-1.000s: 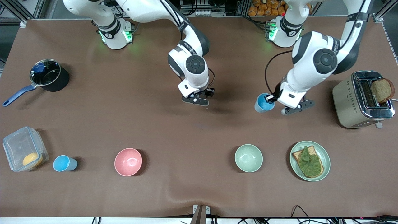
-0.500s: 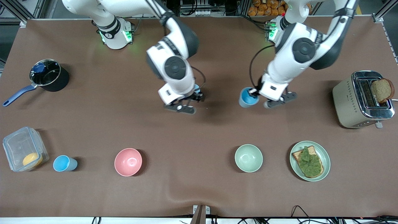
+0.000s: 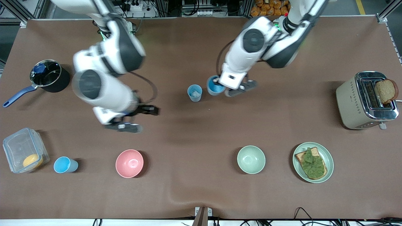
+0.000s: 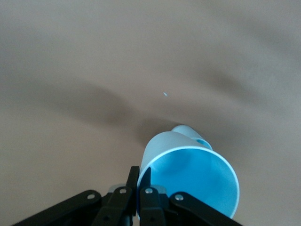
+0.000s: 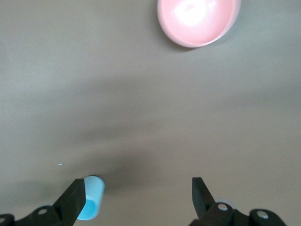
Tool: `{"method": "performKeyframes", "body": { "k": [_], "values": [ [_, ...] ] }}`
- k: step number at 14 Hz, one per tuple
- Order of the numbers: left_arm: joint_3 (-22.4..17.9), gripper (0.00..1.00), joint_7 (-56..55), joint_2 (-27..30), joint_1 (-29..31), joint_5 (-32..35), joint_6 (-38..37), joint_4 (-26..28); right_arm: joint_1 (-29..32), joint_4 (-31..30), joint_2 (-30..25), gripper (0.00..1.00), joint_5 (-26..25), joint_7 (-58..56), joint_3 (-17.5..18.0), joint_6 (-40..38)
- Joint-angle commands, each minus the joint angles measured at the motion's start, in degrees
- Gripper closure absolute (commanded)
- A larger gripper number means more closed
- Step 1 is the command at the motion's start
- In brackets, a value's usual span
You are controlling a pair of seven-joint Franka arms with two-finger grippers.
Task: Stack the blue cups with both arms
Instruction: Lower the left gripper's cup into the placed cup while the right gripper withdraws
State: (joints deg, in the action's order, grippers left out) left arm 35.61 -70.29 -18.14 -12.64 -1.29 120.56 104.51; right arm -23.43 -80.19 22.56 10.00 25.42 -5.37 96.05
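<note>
While held upright, blue cup (image 3: 215, 85) plain, tapered, light-blue.

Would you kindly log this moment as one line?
left gripper: shut on held blue cup, beside standing blue cup | right gripper: open, empty, over table | third blue cup: untouched

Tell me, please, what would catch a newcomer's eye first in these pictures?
Probably the left gripper, shut on the rim of a blue cup in the air beside a second cup that stands mid-table. Next, the right gripper, open and empty, over bare table above the pink bowl. A third cup waits beside the plastic box, nearer the front camera.
</note>
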Motion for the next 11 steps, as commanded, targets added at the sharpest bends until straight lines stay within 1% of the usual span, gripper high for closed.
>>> {"method": "performKeyframes", "body": {
  "k": [1, 3, 5, 6, 8, 9, 10, 11],
  "values": [
    [-0.3, 1.00, -8.7, -7.9, -5.7, 6.6, -1.4, -8.5, 9.2, -1.2, -4.3, 0.00, 0.4, -11.2, 1.2, -3.2],
    [-0.7, 1.00, -9.9, -11.3, -8.3, 7.7, -1.4, -11.0, 15.2, -1.1, -5.9, 0.00, 0.4, -17.0, 1.2, -5.0],
    [-0.7, 1.00, -10.8, -13.1, -8.9, 9.4, -1.4, -11.4, 18.9, -1.1, -7.2, 0.00, 0.4, -22.0, 1.2, -7.5],
    [-0.7, 1.00, -11.0, -13.4, -9.0, 10.1, -1.4, -11.4, 20.5, -1.1, -8.1, 0.00, 0.5, -23.8, 1.2, -10.2],
    [-0.8, 1.00, -11.2, -14.2, -9.4, 10.3, -1.4, -11.4, 21.5, -1.1, -9.7, 0.00, -0.6, -25.1, 1.2, -12.9],
    [-0.8, 1.00, -11.4, -14.5, -9.4, 10.3, -1.4, -11.7, 21.5, -1.3, -11.3, 0.00, -2.6, -25.3, 1.3, -14.1],
    [-0.8, 1.00, -11.4, -14.6, -9.4, 10.3, -1.3, -11.7, 21.3, -1.6, -11.7, 0.00, -4.7, -25.3, 1.4, -14.4],
    [-0.8, 1.00, -11.4, -15.1, -9.2, 10.2, -1.4, -11.6, 20.8, -1.7, -11.8, 0.00, -5.7, -25.3, 1.6, -14.1]
  ]
}}
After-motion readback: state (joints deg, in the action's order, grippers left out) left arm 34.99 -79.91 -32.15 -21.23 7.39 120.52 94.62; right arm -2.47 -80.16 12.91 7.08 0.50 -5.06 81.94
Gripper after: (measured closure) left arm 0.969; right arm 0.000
